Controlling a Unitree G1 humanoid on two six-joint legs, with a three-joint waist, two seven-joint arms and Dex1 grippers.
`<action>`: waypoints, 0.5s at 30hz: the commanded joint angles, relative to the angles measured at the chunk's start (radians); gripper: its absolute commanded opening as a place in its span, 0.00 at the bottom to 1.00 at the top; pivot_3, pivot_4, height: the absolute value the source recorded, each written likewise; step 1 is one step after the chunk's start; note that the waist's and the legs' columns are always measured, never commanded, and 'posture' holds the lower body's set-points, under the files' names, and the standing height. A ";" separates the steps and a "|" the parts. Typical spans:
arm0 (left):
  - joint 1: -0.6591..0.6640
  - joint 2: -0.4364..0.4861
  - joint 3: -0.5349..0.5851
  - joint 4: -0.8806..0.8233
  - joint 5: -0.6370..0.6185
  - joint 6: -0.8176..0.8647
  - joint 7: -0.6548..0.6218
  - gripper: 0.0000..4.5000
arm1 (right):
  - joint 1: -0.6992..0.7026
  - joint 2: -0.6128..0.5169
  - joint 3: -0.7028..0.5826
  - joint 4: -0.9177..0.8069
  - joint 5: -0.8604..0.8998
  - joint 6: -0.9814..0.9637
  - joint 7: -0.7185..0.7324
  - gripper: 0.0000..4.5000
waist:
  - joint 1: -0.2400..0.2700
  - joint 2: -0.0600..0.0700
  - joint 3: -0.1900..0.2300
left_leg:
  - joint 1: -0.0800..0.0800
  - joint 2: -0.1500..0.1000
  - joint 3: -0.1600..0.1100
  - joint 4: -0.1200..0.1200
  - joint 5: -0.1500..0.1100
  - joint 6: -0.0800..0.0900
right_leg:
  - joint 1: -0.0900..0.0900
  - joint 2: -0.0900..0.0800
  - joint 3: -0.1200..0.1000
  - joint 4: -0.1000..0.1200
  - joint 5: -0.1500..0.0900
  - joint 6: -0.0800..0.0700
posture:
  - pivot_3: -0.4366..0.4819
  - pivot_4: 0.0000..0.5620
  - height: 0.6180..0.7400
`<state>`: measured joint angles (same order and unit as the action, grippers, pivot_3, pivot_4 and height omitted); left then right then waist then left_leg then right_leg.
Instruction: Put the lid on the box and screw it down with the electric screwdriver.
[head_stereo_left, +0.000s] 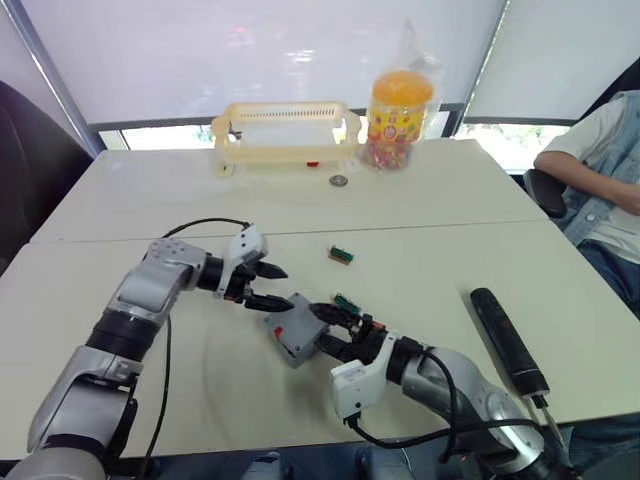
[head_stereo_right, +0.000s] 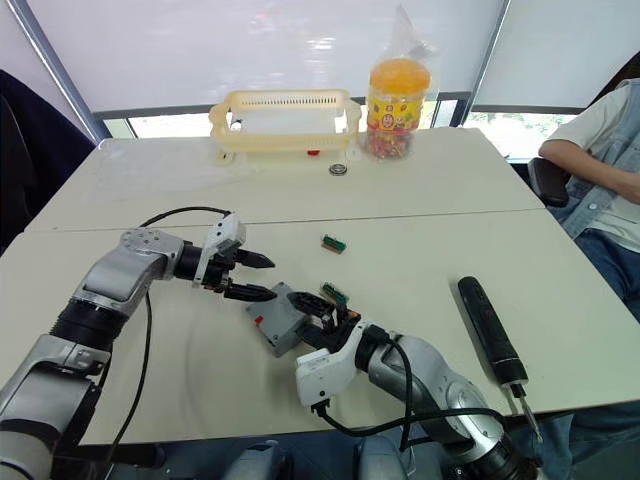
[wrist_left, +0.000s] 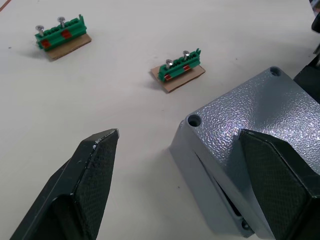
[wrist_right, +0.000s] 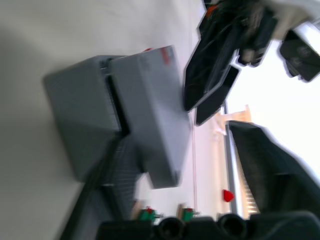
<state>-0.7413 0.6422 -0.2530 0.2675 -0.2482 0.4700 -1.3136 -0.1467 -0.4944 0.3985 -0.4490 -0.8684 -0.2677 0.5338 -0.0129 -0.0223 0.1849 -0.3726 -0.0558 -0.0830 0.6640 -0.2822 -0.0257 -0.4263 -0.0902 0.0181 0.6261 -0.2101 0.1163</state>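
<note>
Surface: pale cream table (head_stereo_left: 440, 190), seam across the middle, blinds behind, seated person (head_stereo_left: 600, 170) at my right.
Box (head_stereo_left: 296, 328): grey pebbled plastic, screw holes at corners, tilted, near table centre.
My left gripper (head_stereo_left: 266, 287): fingers wide, at the box's edge.
My right gripper (head_stereo_left: 338, 330): fingers part open, at the box's right side.
Electric screwdriver (head_stereo_left: 508, 340): black, lying right.
Nearby: two green blocks (wrist_left: 181, 71), yellow basket (head_stereo_left: 287, 133), sweets jar (head_stereo_left: 400, 118).

Bright window backlight, motion-blurred right wrist view.
</note>
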 joint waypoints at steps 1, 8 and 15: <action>0.021 -0.010 -0.038 0.032 0.048 -0.004 0.008 0.88 | 0.040 -0.023 -0.029 -0.053 0.026 -0.003 0.006 0.82 | 0.002 0.000 -0.001 | 0.000 0.000 0.000 0.000 0.000 0.000 | 0.000 0.000 0.000 0.000 0.000 0.000 | 0.48 0.27 1.00; 0.034 -0.028 -0.052 0.079 0.072 -0.051 0.018 0.88 | 0.064 -0.045 -0.050 -0.094 0.062 -0.008 0.024 0.82 | 0.000 0.000 -0.002 | 0.000 0.000 0.000 0.000 0.000 0.000 | 0.001 0.000 0.000 0.000 0.000 0.000 | 0.48 0.27 1.00; 0.028 -0.034 -0.044 0.091 0.067 -0.053 0.019 0.88 | 0.097 -0.047 -0.106 -0.121 0.150 0.004 0.008 0.82 | 0.002 -0.001 -0.005 | 0.001 0.000 0.000 0.000 0.000 0.000 | 0.001 0.000 0.000 -0.001 0.000 0.000 | 0.48 0.27 1.00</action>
<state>-0.7423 0.6003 -0.2581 0.3310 -0.2438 0.4048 -1.3097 -0.0605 -0.5396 0.3351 -0.5108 -0.7712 -0.2656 0.5581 -0.0110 -0.0230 0.1802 -0.3719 -0.0557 -0.0832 0.6640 -0.2824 -0.0254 -0.4248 -0.0903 0.0179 0.6254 -0.2103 0.1163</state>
